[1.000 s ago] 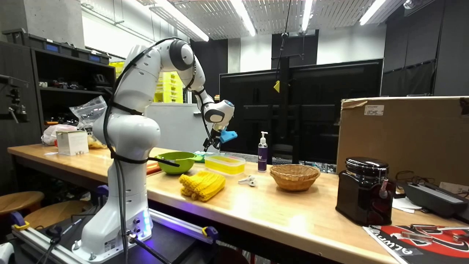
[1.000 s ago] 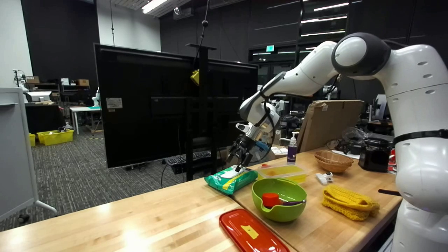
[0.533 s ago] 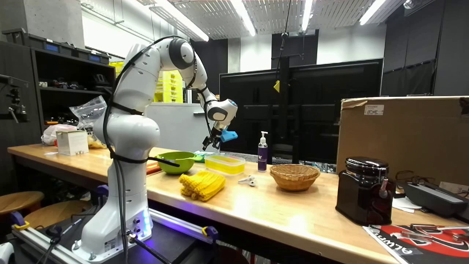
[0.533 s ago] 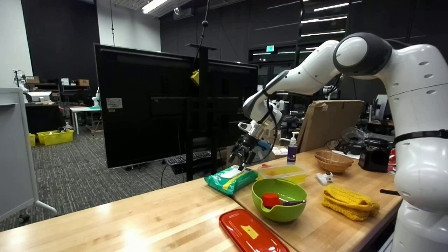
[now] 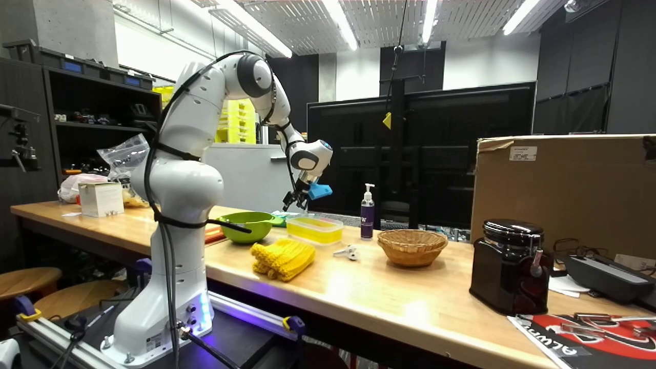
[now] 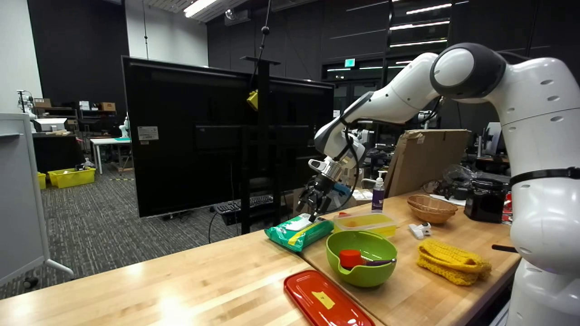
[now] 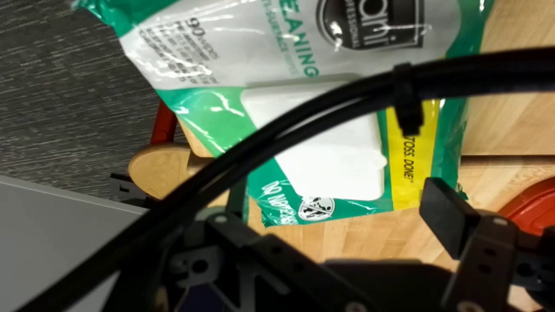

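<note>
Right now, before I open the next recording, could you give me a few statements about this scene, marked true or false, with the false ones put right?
1. The gripper is open over the wipes pack. True.
2. The wipes pack is inside the green bowl. False: it lies on the table, outside the bowl.
3. In both exterior views, the wicker basket appears between the pump bottle and the black canister. True.
4. The pump bottle lies on its side. False: it stands upright.
5. A red object is in the green bowl. True.
</note>
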Controlling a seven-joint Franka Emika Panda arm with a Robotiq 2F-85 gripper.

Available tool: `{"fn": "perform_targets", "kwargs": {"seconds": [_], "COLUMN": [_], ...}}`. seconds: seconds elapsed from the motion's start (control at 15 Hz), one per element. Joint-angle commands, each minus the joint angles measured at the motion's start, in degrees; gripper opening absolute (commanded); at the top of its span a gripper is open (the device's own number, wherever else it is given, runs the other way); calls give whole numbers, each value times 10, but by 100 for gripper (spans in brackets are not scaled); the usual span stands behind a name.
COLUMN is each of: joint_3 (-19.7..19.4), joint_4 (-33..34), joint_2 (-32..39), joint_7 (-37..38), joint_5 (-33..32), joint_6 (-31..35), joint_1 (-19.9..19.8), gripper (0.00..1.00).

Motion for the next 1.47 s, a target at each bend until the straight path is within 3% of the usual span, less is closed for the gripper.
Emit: {"fn": "perform_targets", "kwargs": {"seconds": [0.0,0.8,0.87,1.0,1.33,1.4], "joint_3": [3,9,10,10,9,9], "joint_4": [3,4,5,4,10,12], "joint_2": [5,33,34,34,34,34], "joint_7": [-12,-44,-46,-49,-52,-53], "joint_5": [9,29,29,30,29,28], "joint_6": [1,12,12,13,7,7], "joint_1": [-3,-6,-6,-5,-4,-4], "gripper": [100,100,75,69,32,31]}}
